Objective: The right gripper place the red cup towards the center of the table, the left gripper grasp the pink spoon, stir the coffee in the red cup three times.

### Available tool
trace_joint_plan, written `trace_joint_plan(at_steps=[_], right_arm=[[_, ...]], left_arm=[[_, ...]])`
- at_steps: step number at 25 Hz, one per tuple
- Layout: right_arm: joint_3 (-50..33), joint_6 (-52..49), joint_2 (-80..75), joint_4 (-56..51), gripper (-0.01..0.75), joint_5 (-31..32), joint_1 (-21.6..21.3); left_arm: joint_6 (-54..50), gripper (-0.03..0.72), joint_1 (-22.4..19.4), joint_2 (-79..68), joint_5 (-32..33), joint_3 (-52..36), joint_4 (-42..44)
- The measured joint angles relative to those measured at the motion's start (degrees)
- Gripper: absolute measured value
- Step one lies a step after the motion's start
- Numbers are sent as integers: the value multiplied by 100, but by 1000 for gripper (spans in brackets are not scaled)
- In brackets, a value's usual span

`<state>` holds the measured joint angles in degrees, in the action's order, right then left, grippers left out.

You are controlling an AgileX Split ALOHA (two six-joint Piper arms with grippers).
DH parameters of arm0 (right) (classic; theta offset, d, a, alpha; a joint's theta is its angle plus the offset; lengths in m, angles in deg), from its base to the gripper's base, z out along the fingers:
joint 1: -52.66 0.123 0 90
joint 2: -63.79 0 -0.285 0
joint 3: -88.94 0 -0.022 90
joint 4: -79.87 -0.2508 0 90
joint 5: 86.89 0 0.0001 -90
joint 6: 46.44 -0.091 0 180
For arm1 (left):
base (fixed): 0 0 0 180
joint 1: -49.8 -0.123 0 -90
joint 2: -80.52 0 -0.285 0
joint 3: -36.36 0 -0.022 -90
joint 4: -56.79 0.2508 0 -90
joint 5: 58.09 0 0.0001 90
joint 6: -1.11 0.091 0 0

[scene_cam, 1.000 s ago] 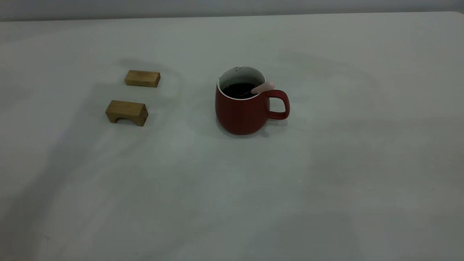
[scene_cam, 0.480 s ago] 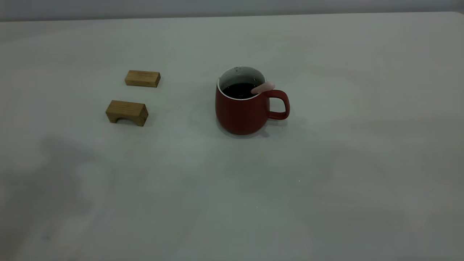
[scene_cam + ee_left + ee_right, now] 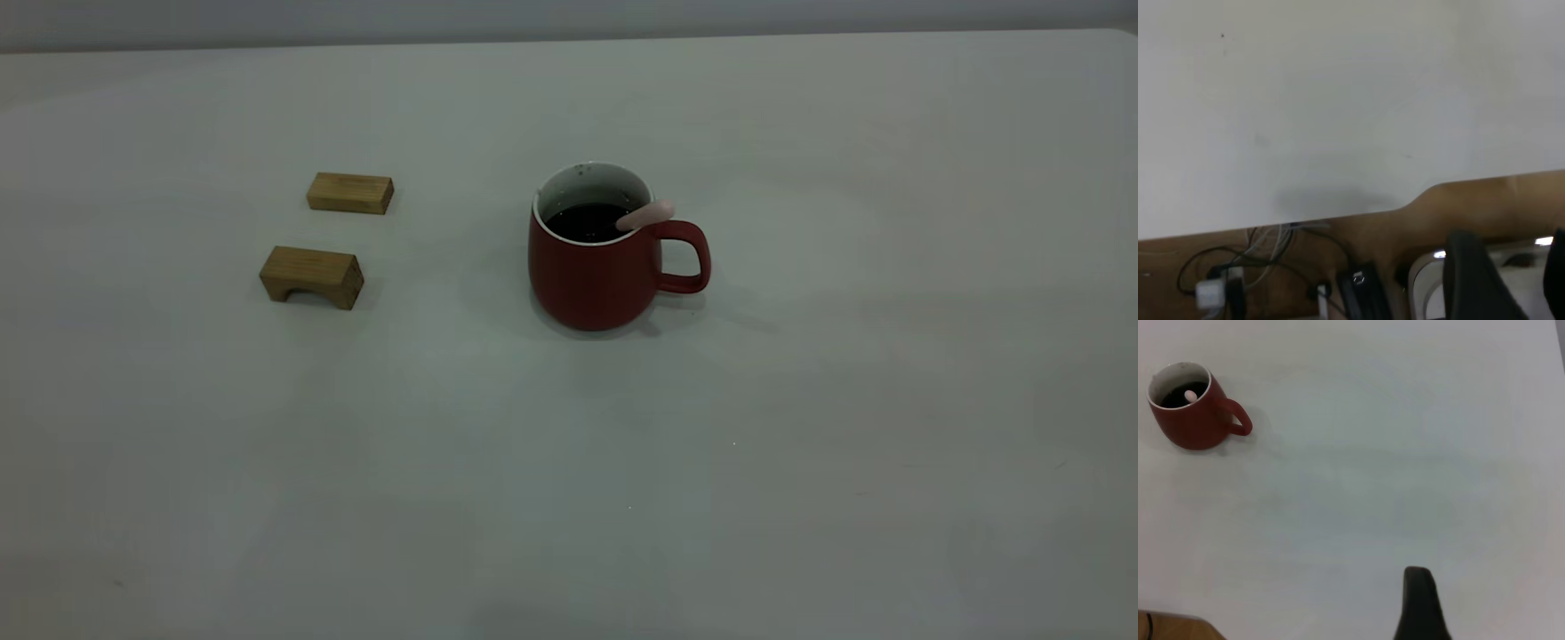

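My outside camera looks down at a slant across the table (image 3: 800,498), fairly near the red cup (image 3: 591,276). My right wrist camera looks from high up, well away from that cup (image 3: 1195,420), the only thing both share. My left wrist camera faces the table's edge (image 3: 1338,167), cup unseen.

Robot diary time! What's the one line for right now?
red cup: table center | pink spoon: in coffee, leaning on rim | both arms: pulled back, holding nothing

A lab-like test bench: plain white table (image 3: 1338,100) with loose cables (image 3: 1238,273) tangled below its edge.
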<state>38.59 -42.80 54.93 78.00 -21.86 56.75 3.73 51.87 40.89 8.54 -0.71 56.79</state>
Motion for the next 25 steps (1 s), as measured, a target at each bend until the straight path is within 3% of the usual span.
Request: trace_joint_plan(at_steps=[5, 13, 25], right_arm=[[0, 0, 0, 0, 583, 0, 0], [0, 0, 0, 0, 583, 0, 0], [0, 0, 0, 0, 583, 0, 0]], left_arm=[[-4, 345, -438, 1181, -55, -597, -32], [-183, 345, -446, 2600, -224, -1213, -37], [-200, 345, -427, 3288, -202, -1230, -37]])
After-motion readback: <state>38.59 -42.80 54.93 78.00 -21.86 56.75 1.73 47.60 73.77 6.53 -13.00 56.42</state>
